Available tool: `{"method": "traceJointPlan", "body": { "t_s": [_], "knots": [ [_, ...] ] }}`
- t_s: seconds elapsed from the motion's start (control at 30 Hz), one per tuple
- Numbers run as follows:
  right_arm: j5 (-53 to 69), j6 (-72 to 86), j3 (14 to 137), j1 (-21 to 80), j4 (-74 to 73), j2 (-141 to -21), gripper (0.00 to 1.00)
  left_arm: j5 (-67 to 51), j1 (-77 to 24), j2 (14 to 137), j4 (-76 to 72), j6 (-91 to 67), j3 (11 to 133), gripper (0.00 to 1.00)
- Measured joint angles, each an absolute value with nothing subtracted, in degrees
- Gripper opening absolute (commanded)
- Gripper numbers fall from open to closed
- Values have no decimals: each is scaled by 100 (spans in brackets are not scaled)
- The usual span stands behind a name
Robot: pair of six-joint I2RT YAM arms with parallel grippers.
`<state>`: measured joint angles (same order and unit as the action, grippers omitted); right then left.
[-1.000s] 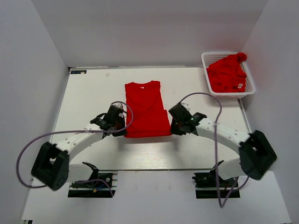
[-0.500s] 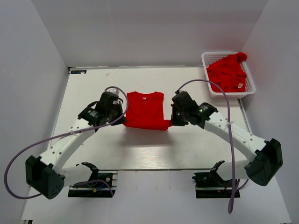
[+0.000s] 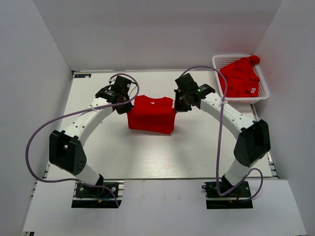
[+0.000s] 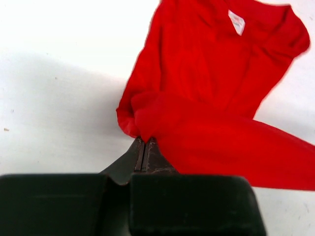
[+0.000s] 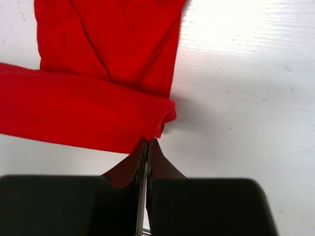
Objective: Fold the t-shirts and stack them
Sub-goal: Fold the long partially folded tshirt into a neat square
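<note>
The bright red short-sleeved cloth t-shirt [image 3: 150,116] lies on the white table [image 3: 147,157] between the 2 grippers, one edge doubled over the rest. The left gripper [image 4: 145,143] is pressed together on the left corner of that lifted edge, with cloth bunching just ahead of its tips. The right gripper [image 5: 146,142] pinches the right corner the same way. I judge this fold about halfway: the lifted edge is not yet laid flat, and nothing is stacked. Well apart from the right gripper, off to its right, the white plastic lattice basket [image 3: 217,63] holds a crumpled heap of red t-shirts [image 3: 238,77] with 1 white label showing. I cannot tell how many; all remain unfolded
</note>
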<state>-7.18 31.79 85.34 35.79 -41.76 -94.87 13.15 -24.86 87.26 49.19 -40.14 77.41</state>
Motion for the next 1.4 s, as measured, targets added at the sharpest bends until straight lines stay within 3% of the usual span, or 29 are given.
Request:
{"method": "traceJointPlan", "body": {
  "t_s": [0.5,1.0,1.03,1.07,1.1,1.13,1.17,1.2,1.27,1.3,1.4],
  "knots": [
    [148,2646,9981,2971,-3972,-10755,0,1131,-1944,9924,3837,-3131,8532,0],
    [829,2458,10676,2475,-3642,-11933,0,908,-1712,11142,2742,-2502,9083,0],
    [888,2453,10724,2449,-3562,-12007,0,884,-1688,11251,2692,-2484,9172,11],
    [950,2443,10774,2421,-3498,-12075,0,832,-1658,11389,2665,-2453,9286,30],
    [1007,2427,10814,2397,-3435,-12140,7,801,-1638,11528,2637,-2434,9402,42],
    [1059,2414,10868,2368,-3361,-12219,40,770,-1619,11677,2628,-2412,9542,77],
    [1107,2425,10934,2340,-3271,-12322,47,760,-1597,11854,2646,-2377,9706,100],
    [1151,2401,11065,2314,-3221,-12442,47,749,-1575,12014,2674,-2362,9878,100],
    [1214,2423,11402,2257,-3065,-12737,82,749,-1529,12387,2773,-2421,10355,100],
    [1214,2453,11557,2228,-2969,-12860,90,740,-1500,12604,2893,-2418,10694,100],
    [1188,2390,11821,2152,-2816,-12993,90,707,-1424,12999,3138,-2412,11489,100]
  ]
}}
